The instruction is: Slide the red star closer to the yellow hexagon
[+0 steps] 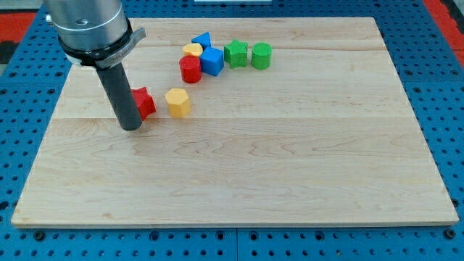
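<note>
- Wooden table (290,167) is seen on blue pegboard (449,87).
- My tip (130,127) is pressed against red star (144,102); no fingers are fitted.
- Yellow hexagon (177,102) is just right.

Wooden board (290,167) carries eight coloured blocks.

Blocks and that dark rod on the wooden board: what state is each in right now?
My tip: down on the board, against the red star's left.
Red star: just left of the yellow hexagon, small gap.
Other blocks: clustered at the top, untouched.
</note>
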